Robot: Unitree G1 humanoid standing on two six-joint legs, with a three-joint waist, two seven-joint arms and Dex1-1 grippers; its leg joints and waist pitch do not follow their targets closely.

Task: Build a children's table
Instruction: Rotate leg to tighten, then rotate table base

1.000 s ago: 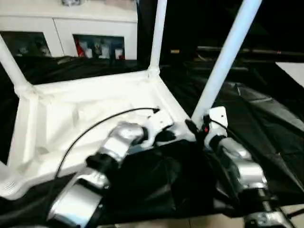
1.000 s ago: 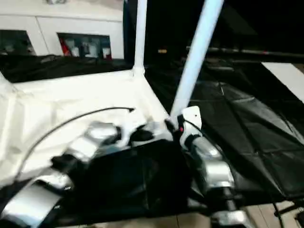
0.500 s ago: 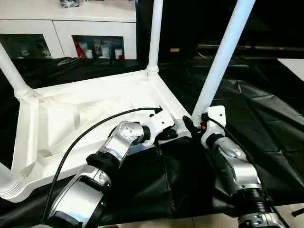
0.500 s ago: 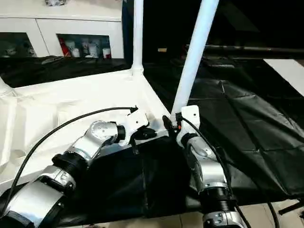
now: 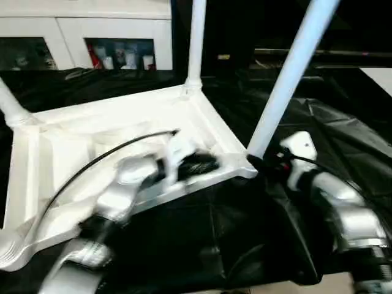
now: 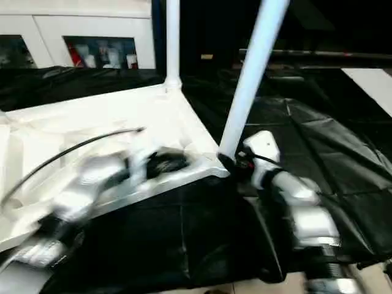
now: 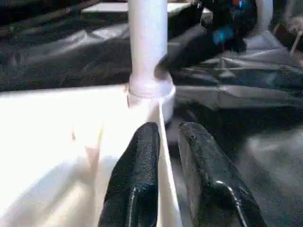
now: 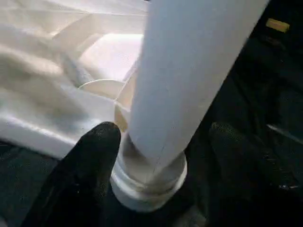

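The children's table [image 5: 92, 141] lies upside down on the black cloth, ribbed underside up. White legs stand in its corner sockets, among them the near right leg [image 5: 288, 79] and the far leg [image 5: 196, 43]. My left gripper [image 5: 199, 165] sits at the near rim. In the left wrist view its fingers [image 7: 137, 175] stand narrowly apart astride the thin rim edge [image 7: 163, 142], a small gap showing. My right gripper [image 5: 263, 164] is open around the base of the near right leg [image 8: 189, 71]. One finger [image 8: 90, 156] stands on each side of the collar [image 8: 151, 184].
A white cabinet with glass doors [image 5: 61, 37] stands behind the work table. Black cloth [image 5: 343, 135] covers the surface to the right, with folds. A pale strip of floor [image 5: 288, 288] shows past the near edge. A white sheet [image 5: 380, 79] lies at the far right.
My left arm has slid left along the near rim and its jaws have parted a little. My right gripper has opened wider and drawn back slightly from the leg base.
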